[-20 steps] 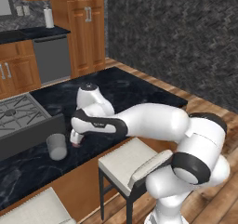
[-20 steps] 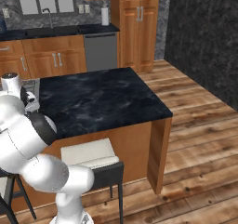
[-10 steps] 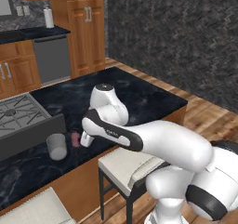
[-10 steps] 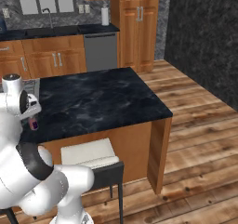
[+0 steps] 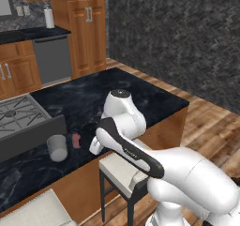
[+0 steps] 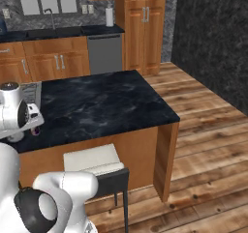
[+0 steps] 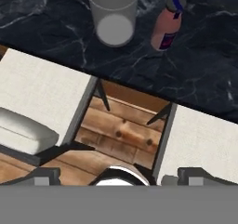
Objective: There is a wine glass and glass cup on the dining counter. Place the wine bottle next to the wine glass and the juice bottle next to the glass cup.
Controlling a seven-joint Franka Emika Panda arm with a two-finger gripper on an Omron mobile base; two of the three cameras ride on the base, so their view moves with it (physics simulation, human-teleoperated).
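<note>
A: Where is the juice bottle [image 5: 76, 139] sitting?

B: It is standing on the dining counter [image 5: 89, 101] near its front edge, just beside the glass cup [image 5: 57, 147], a thin gap between them. In the hand view the juice bottle [image 7: 167, 28] is showing a dark blue cap and label, and the glass cup [image 7: 114, 14] is looking empty.

A: And the gripper [image 7: 118, 176]?

B: Its fingers [image 7: 44, 175] are standing spread wide, holding nothing, over the two pale stool seats [image 7: 42, 100] and the wooden floor [image 7: 121, 135].

A: Is the right base view adding anything?

B: It is showing the far wall counter [image 6: 58, 32] with a paper towel roll [image 6: 109, 17].
</note>
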